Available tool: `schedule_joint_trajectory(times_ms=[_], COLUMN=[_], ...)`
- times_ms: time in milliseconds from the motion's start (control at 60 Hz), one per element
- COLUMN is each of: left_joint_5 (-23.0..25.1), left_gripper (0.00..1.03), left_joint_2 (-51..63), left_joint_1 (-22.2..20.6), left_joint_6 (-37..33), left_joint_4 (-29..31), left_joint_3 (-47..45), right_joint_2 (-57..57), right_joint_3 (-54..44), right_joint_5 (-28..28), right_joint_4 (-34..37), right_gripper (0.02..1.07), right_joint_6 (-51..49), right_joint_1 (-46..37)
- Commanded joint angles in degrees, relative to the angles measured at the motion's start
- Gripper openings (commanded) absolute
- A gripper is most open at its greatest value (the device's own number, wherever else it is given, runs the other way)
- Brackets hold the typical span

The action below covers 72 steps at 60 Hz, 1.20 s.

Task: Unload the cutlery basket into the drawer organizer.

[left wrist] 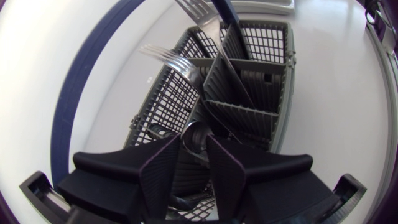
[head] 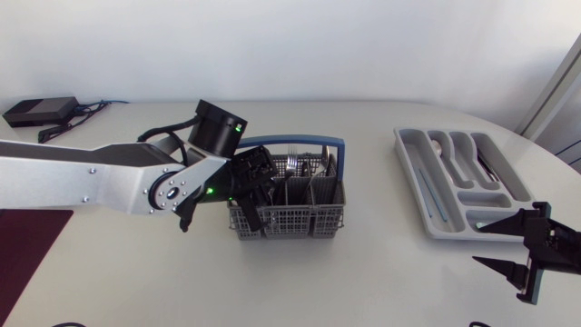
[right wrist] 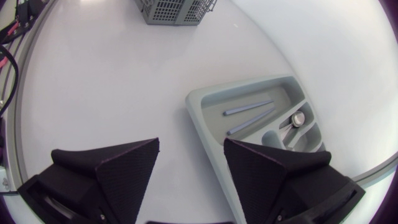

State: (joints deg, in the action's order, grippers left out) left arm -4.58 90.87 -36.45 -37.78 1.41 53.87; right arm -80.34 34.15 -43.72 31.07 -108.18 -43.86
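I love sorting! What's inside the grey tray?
A spoon and two thin sticks lie in the tray. The right gripper covers one corner.

You can read no text, label, brand, number or sign in any of these views.

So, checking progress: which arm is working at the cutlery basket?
The left arm, at the left end of the cutlery basket; the right arm sits beside the drawer organizer.
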Motion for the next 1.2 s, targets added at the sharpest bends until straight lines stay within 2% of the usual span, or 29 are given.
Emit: schedule_joint_trajectory(times_ms=[0, 350, 383, 400, 500, 600, 850, 1183], left_joint_5=[1.2, 1.2, 0.9, 0.4, -2.3, -4.3, -7.9, -8.2], left_gripper=[0.27, 0.27, 0.31, 0.36, 0.54, 0.60, 0.60, 0.60], left_joint_2=[1.6, -0.5, -0.8, -1.0, -1.4, -2.1, -1.4, 0.1], left_joint_1=[-1.0, -2.8, -2.9, -3.1, -4.1, -5.1, -5.6, -5.7], left_joint_6=[-1.7, -2.4, -2.4, -2.3, -2.1, -2.0, -2.0, -2.3], left_joint_4=[0.4, -0.2, -0.2, -0.3, -0.5, -0.6, -0.5, 0.3], left_joint_3=[-2.5, -3.8, -3.9, -3.9, -4.0, -4.0, -1.9, 1.2], right_joint_2=[0.3, 0.2, 0.1, 0.1, -0.2, -0.4, -0.8, -0.3], right_joint_3=[-1.7, -2.4, -2.5, -2.5, -2.6, -2.9, -2.9, -3.2], right_joint_5=[-0.6, -0.6, -0.6, -0.6, -0.6, -0.6, -0.6, -0.6], right_joint_4=[-0.3, -1.0, -1.2, -1.2, -1.3, -1.7, -2.0, -2.0], right_gripper=[0.78, 0.78, 0.78, 0.78, 0.78, 0.78, 0.78, 0.78], right_joint_6=[0.0, 0.0, 0.0, 0.0, 0.0, 0.0, 0.0, -0.1], right_joint_1=[0.5, 0.4, 0.5, 0.5, 0.6, 0.7, 0.9, 0.8])
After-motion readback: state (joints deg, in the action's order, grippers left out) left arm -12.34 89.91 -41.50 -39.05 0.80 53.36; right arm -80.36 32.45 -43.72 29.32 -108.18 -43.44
